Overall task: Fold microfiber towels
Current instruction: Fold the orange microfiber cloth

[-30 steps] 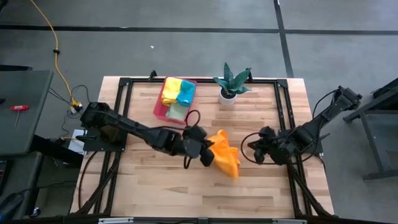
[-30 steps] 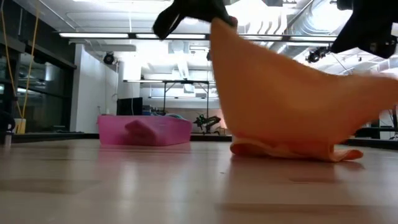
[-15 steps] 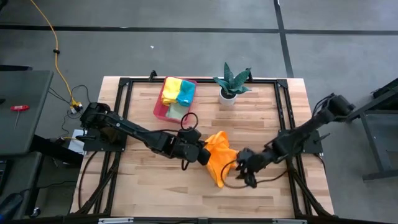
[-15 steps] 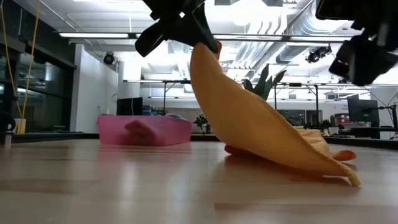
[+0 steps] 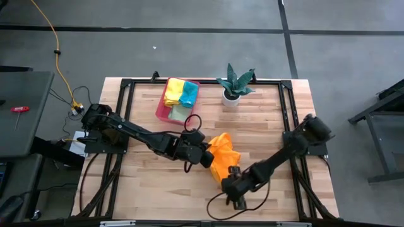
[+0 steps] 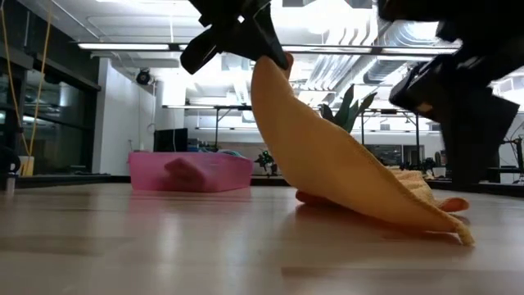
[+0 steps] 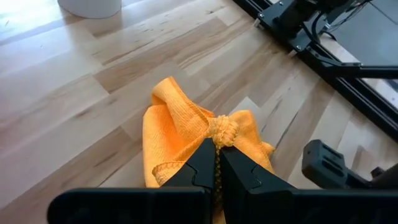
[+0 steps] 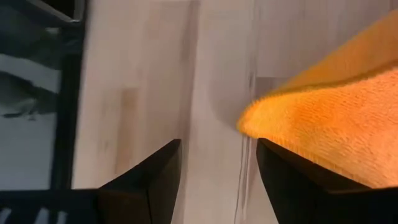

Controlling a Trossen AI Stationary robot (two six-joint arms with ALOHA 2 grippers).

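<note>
An orange microfiber towel (image 5: 225, 156) hangs slanting from my left gripper (image 5: 207, 154), which is shut on it above the table's middle. The towel's lower part lies crumpled on the table (image 6: 409, 190), and one corner (image 6: 465, 236) points toward the near edge. My right gripper (image 5: 231, 186) is open and points down just by that corner. In the right wrist view the corner (image 8: 261, 121) shows ahead between the two open fingers, and no touch shows. My left gripper pinches a bunched-up knot of the towel's edge (image 7: 222, 129) between its two fingertips (image 7: 202, 163). The fingers slant down from the table's left side. The towel hangs below them as a slack, slanting sheet (image 6: 319, 156), and its lower end rests on the table.
A pink tray (image 5: 160, 111) at the far left of the table holds yellow, teal and light green towels. A potted plant (image 5: 233, 85) stands at the far middle. Black frame rails (image 5: 287, 120) run along the table's sides.
My right gripper has let go of the towel's raised right end. It has swung from the table's right side toward the near edge and down, turning as it went, to the towel's near corner. The freed end has fallen, so the towel now slants from my left gripper to the table.
</note>
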